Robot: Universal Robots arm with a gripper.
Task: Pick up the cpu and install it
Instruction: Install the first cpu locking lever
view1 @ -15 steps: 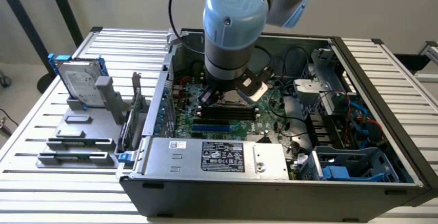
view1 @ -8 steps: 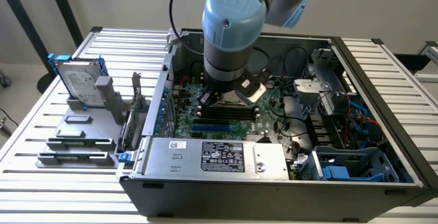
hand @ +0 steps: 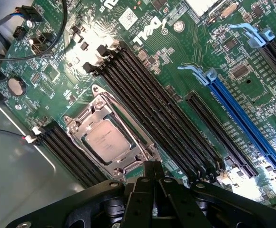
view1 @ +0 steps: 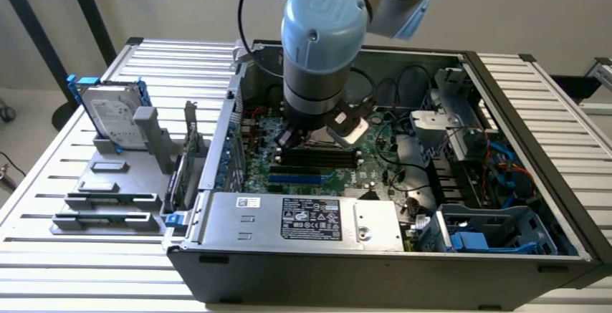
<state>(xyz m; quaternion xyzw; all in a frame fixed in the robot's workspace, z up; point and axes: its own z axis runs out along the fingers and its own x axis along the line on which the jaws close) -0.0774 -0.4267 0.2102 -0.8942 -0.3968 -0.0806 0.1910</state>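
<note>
- Starting at the exterior view's left, a grey holder (view1: 120, 177) stands on the slatted white table (view1: 57, 256), carrying a silver hard drive in a blue bracket (view1: 110, 116) upright at its far end.
- Just right of the holder, the open computer case (view1: 383, 256) lies on its side, with a silver power supply box (view1: 301, 220) along its near edge.
- Inside the case, the green motherboard (view1: 297, 177) lies flat, and the robot arm (view1: 320, 48) reaches down at a tilt over its middle.
- At the case's right, bundled cables and a blue plastic drive cage (view1: 497, 234) fill the space.
- In the wrist view, the cpu (hand: 108, 140) sits flat in its socket on the motherboard, ringed by the silver metal socket frame (hand: 88, 116).
- Black memory slots (hand: 147, 95) run just beside the socket, and a second set of black slots (hand: 66, 152) lies on its other side.
- A long blue expansion slot (hand: 245, 118) lies farther across the board, well apart from the socket.
- The gripper (hand: 153, 168) hangs close over the socket's edge, its black fingertips pressed together and holding nothing.
- The cpu is not in the jaws; it rests in the socket just beside the fingertips.
</note>
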